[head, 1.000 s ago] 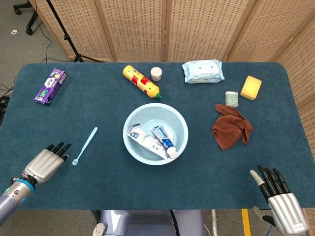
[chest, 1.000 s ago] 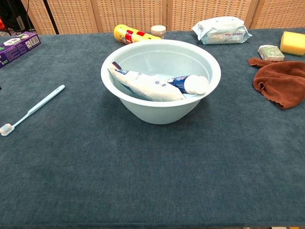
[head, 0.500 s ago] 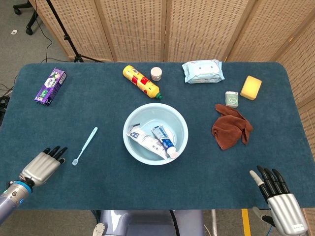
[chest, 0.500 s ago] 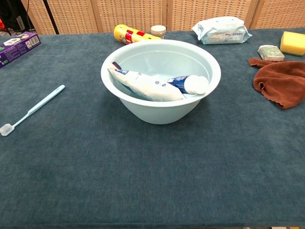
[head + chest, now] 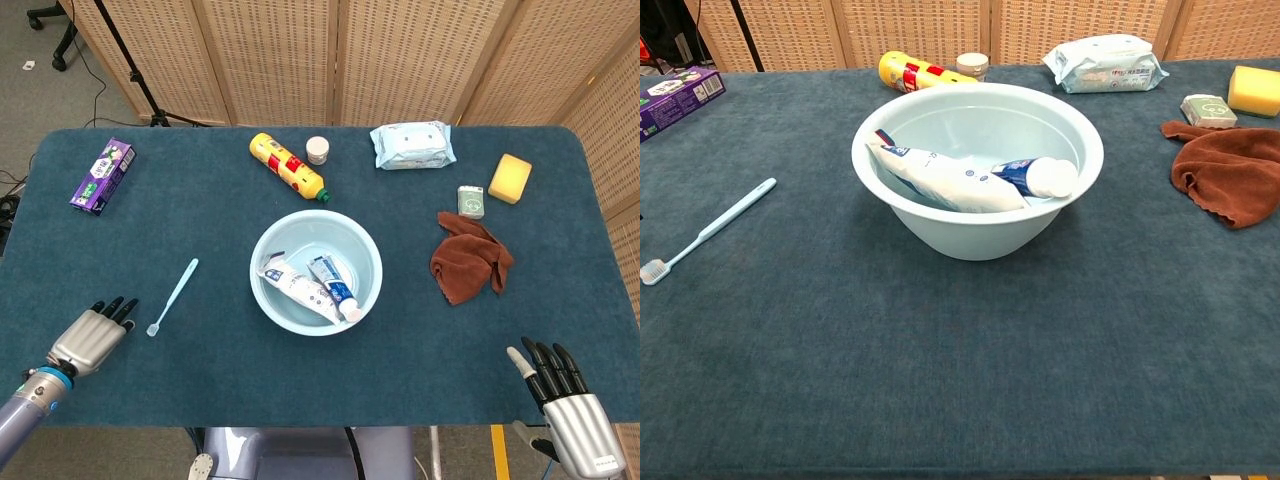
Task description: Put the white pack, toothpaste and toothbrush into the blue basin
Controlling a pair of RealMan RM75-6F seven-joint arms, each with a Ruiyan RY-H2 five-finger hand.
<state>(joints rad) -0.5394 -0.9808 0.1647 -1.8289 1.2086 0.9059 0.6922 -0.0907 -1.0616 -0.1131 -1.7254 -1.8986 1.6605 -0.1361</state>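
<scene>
Looking across the surface: a dark blue cloth (image 5: 200, 370) covers it, with folding screens behind.
Blue basin: the blue basin (image 5: 268, 240) sits mid-surface; its near wall hides the basin floor from the chest camera.
White pack: the white pack (image 5: 293, 288) lies inside the basin, slanted, its lower end under the toothpaste.
Toothpaste: the toothpaste (image 5: 333, 285) lies in the basin beside the pack, cap toward the near right rim; its print is too small to read.
Toothbrush: the toothbrush (image 5: 172, 297) lies on the cloth left of the basin, well apart from it, bristles nearest the left hand.
Left hand: the left hand (image 5: 92, 335) hovers near the brush head, not touching; fingers (image 5: 118, 306) are partly bent side by side, holding nothing. The chest camera misses it.
Right hand: the right hand (image 5: 567, 405) is at the near right corner, partly cut off by the frame edge, fingers slightly spread and empty.
Far side: a wet wipes packet (image 5: 412, 145), yellow bottle (image 5: 286, 166), purple box (image 5: 102, 175), sponge (image 5: 510, 178) and brown cloth (image 5: 470, 258).
</scene>
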